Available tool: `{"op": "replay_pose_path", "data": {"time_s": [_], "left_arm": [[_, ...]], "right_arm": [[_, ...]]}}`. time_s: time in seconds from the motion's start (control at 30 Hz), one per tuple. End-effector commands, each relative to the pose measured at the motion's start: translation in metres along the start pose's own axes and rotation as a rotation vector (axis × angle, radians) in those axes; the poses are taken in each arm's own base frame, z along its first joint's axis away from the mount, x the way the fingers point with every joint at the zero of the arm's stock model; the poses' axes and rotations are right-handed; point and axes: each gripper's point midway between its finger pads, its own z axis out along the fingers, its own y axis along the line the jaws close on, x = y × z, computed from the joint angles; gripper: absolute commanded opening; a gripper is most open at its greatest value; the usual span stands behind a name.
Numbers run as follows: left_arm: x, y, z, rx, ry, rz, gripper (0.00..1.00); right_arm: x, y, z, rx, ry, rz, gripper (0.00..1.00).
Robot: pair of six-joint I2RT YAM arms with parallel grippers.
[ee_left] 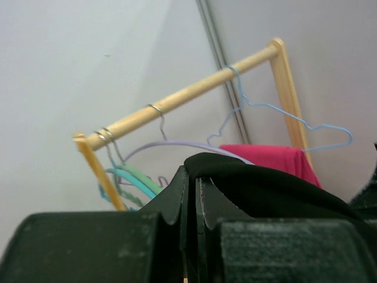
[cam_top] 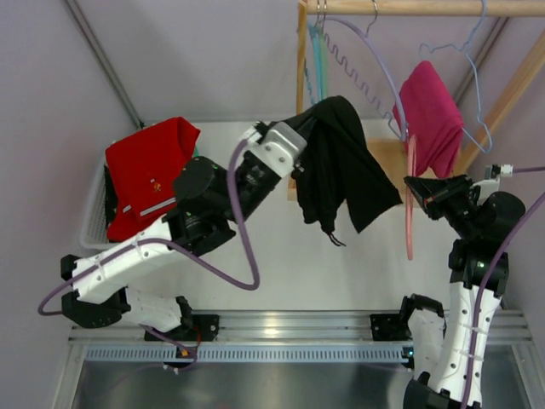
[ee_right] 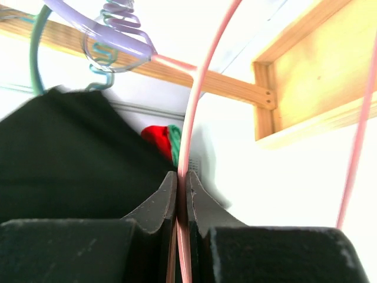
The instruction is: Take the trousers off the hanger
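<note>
The left pincer (ee_left: 191,177) is clamped on the draped black fabric trousers (cam_top: 341,162). The right pincer (ee_right: 181,184) is pressed together on the thin pink wire hanger (ee_right: 195,97) beside them.

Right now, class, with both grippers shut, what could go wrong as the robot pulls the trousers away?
The left gripper holds the black trousers only at its fingertips; they might slip free. The right gripper clamps the thin pink hanger; a tug could twist it loose or snag the neighbouring lavender hanger.
</note>
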Motion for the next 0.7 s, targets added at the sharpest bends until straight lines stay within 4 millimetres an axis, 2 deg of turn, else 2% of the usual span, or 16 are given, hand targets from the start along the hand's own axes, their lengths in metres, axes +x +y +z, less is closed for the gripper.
{"op": "replay_pose_path", "data": {"time_s": [0.0, 0.23, 0.33, 0.37, 0.4, 0.47, 0.5, 0.57, 0.67], "left_arm": [[-0.126, 0.115, -0.048, -0.289, -0.311, -0.104, 0.00], [-0.119, 0.160, -0.072, -0.425, -0.244, -0.022, 0.00], [-0.101, 0.190, -0.094, -0.526, -0.194, 0.046, 0.00], [-0.089, 0.207, -0.107, -0.597, -0.151, 0.083, 0.00], [-0.084, 0.216, -0.116, -0.637, -0.133, 0.094, 0.00], [-0.082, 0.236, -0.140, -0.722, -0.132, 0.105, 0.00], [-0.068, 0.251, -0.152, -0.799, -0.088, 0.145, 0.00], [-0.062, 0.266, -0.171, -0.880, -0.063, 0.164, 0.00], [-0.055, 0.295, -0.212, -1.054, 0.002, 0.259, 0.00]], "right_arm": [[-0.014, -0.002, 0.002, 0.009, -0.055, -0.075, 0.00], [-0.019, 0.008, 0.000, 0.003, -0.065, -0.121, 0.00], [-0.021, 0.011, 0.000, 0.003, -0.070, -0.133, 0.00], [-0.021, 0.012, -0.001, 0.002, -0.069, -0.134, 0.00], [-0.021, 0.013, -0.001, -0.001, -0.069, -0.138, 0.00], [-0.022, 0.016, -0.002, -0.002, -0.068, -0.141, 0.00], [-0.021, 0.016, -0.002, -0.001, -0.064, -0.140, 0.00], [-0.021, 0.018, -0.002, -0.008, -0.064, -0.144, 0.00], [-0.021, 0.020, -0.002, -0.013, -0.056, -0.139, 0.00]]}}
